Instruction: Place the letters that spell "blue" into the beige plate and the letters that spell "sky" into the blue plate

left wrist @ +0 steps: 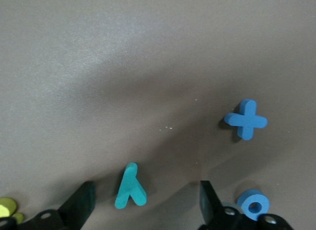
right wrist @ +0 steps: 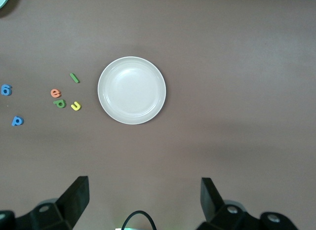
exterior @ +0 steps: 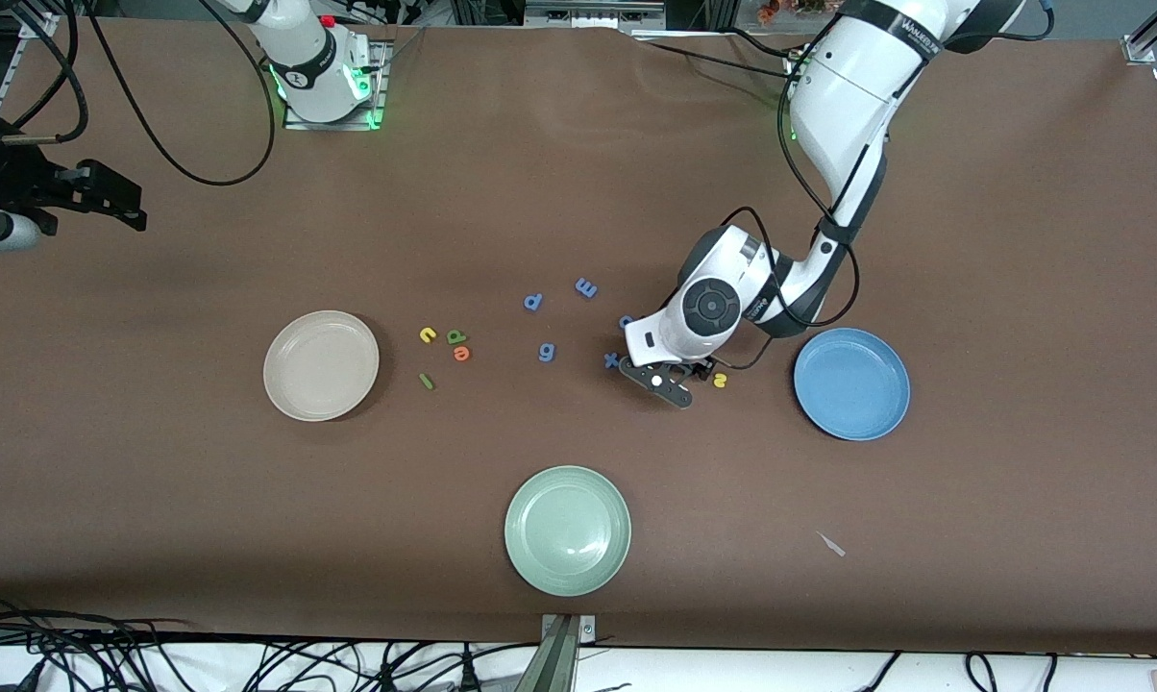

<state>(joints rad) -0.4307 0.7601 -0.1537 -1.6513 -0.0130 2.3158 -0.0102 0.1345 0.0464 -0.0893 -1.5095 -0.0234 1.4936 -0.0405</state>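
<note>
The "sky" step is in hand: the left hand (left wrist: 144,200) is low over the worktop, at about nine o'clock from the blue plate (exterior: 852,384) in the front view. Its fingers are released and straddle the teal y (left wrist: 131,188) without touching it. The y is small, thick foam lying flat, with a blue plus (left wrist: 246,120) nearby. The next move looks like a clean pinch, a lift, and a carry toward three o'clock to the plate. The right hand (right wrist: 143,200) waits, spread wide, high above the beige plate (right wrist: 132,90).
</note>
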